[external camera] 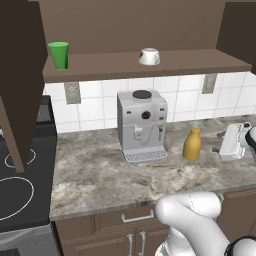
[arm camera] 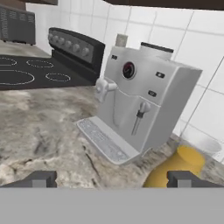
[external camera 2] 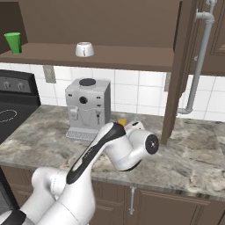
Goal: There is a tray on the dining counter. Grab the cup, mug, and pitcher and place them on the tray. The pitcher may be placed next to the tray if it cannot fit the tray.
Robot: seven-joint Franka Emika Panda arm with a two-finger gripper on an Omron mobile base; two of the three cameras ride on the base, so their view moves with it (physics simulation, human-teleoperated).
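The yellow-orange pitcher (external camera: 192, 143) stands on the marbled kitchen counter, right of a coffee machine. My gripper (external camera: 219, 142) hangs just right of it, level with it and pointing at it, open with nothing held. In the hand view the pitcher (arm camera: 177, 168) sits low and close, toward the right fingertip (arm camera: 183, 178), with the gripper (arm camera: 113, 179) spread wide. The arm covers most of the pitcher (external camera 2: 122, 121) in the right base view. The green cup (external camera: 59, 55) (external camera 2: 14, 42) and the white mug (external camera: 149, 56) (external camera 2: 85, 49) stand on a brown shelf above. The tray and the dining counter are out of view.
A silver coffee machine (external camera: 142, 125) (arm camera: 140, 100) stands against the tiled wall just left of the pitcher. A black stove (external camera: 20, 170) adjoins the counter's left end. A dark cabinet panel (external camera 2: 176, 70) and a grey pipe (external camera 2: 197, 61) stand to the right.
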